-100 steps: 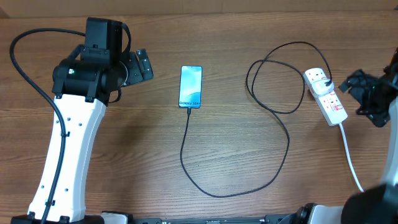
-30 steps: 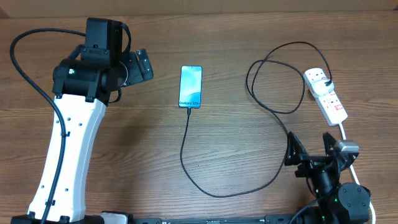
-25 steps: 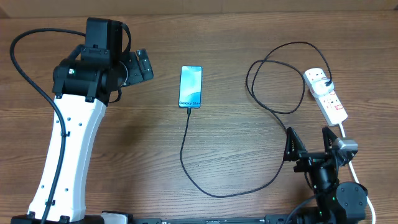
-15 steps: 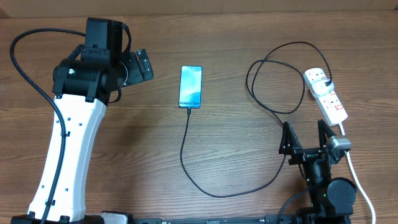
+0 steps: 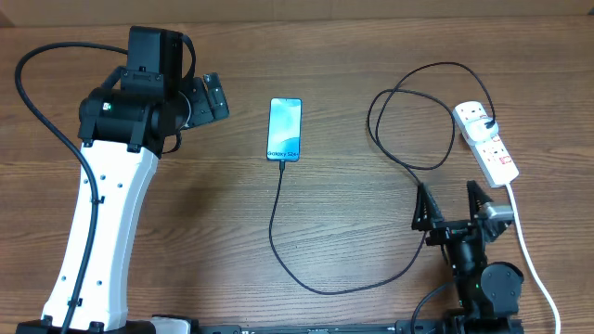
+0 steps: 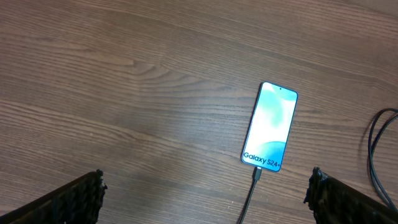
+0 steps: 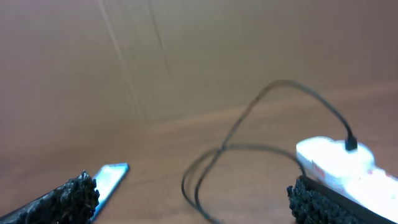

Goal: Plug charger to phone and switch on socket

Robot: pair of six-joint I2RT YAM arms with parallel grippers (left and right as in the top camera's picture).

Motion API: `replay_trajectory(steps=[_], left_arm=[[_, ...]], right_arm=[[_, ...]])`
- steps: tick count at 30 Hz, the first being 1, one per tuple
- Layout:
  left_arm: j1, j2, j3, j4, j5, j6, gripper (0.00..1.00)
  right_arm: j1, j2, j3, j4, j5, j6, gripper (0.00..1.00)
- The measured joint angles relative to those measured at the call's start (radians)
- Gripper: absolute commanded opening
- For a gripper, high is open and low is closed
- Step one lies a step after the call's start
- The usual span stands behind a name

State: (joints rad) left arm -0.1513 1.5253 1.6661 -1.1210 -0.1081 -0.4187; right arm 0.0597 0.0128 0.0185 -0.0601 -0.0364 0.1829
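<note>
While its light blue screen glows, the phone (image 5: 285, 129) lies flat near the middle of the wooden worktop (image 5: 353, 56), its "Galaxy" lettering at the short edge nearest the robot. At that same edge the small black tip of the charger (image 5: 273, 223) meets the handset. From there the thin black cable runs towards the robot, sweeps right in a wide curve, then climbs and coils into a loop beside the socket (image 5: 486, 144). The white power strip lies at the right side of the worktop, well apart from the phone, with a white plug (image 5: 486, 123) seated in its far end and a red-and-white label along its body. A thick white cord (image 5: 524, 246) trails from its near end towards the robot. The right end effector (image 5: 448, 206) hovers well above the worktop near the front edge, between the cable's curve and the white cord, its jaws spread wide and gripping nothing. The left end effector (image 6: 205, 199) hangs to the left of the phone, well apart from it, jaws likewise spread wide and empty; its wrist camera looks down on the handset and plugged tip
</note>
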Motion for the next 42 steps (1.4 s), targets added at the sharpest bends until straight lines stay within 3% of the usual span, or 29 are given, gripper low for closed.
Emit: replay_trajectory(steps=[19, 42], left_arm=[[0.000, 0.000, 0.000, 0.000, 0.000, 0.000, 1.00], [0.000, 0.000, 0.000, 0.000, 0.000, 0.000, 1.00]], right_arm=[[0.000, 0.000, 0.000, -0.031, 0.012, -0.177, 1.00], [0.000, 0.000, 0.000, -0.030, 0.018, -0.232, 1.00]])
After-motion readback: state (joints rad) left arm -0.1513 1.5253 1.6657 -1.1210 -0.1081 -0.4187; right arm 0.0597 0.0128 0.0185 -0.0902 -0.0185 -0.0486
